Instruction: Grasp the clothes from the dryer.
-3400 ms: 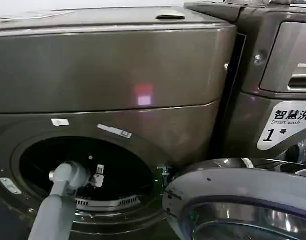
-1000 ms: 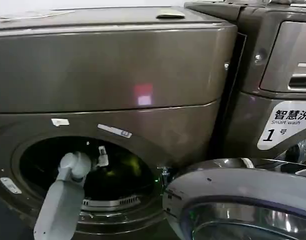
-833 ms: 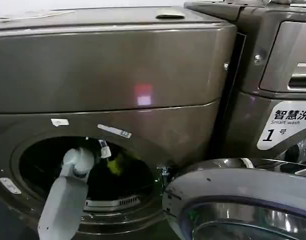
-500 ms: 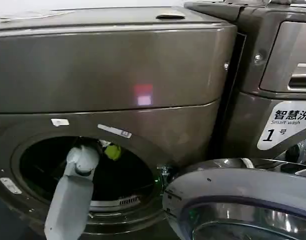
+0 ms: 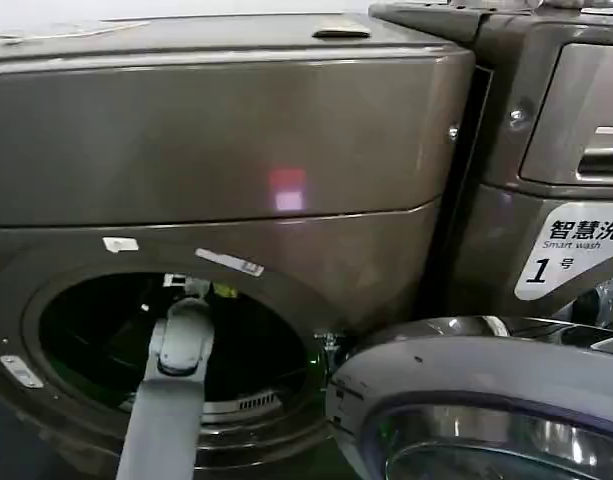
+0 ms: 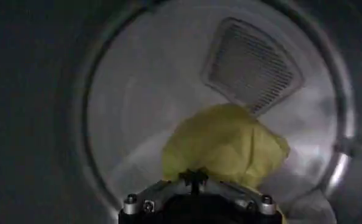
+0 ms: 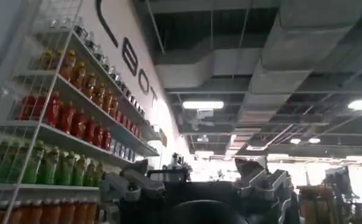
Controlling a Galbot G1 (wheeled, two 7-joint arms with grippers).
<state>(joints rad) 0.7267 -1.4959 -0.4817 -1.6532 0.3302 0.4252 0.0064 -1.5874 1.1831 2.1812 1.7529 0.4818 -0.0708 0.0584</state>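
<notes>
Your left gripper [image 5: 198,288] sits at the top of the dryer's [image 5: 226,150] round opening, just under the upper rim, with its grey arm [image 5: 171,400] rising from below through the porthole. In the left wrist view the gripper [image 6: 195,182] is closed on a bunched piece of yellow-green clothes [image 6: 223,149], which hangs from it in front of the drum's pale back wall. From the head camera you see only a small patch of that yellow-green fabric [image 5: 224,291] beside the gripper, right against the rim.

Behind the fabric, the drum wall carries a grey mesh vent [image 6: 251,66], just above the cloth. The rest of the drum is dark, and you cannot tell whether anything else lies in it.

Around the opening you have the porthole ring [image 5: 286,290], with white stickers [image 5: 229,262] stuck on the front panel just above it. The open door [image 5: 476,400] stands to the right of the opening, close to the ring and near the arm's side. A second machine [image 5: 546,150] stands to the right, a narrow gap from the dryer's side, and bears a white "1" label [image 5: 571,250].

Your right gripper [image 7: 199,189] is parked away from the dryer, pointing up at a ceiling with strip lights [image 7: 202,105]; you cannot tell whether it is open or closed. Shelves of coloured bottles [image 7: 59,122] line the wall beside it.
</notes>
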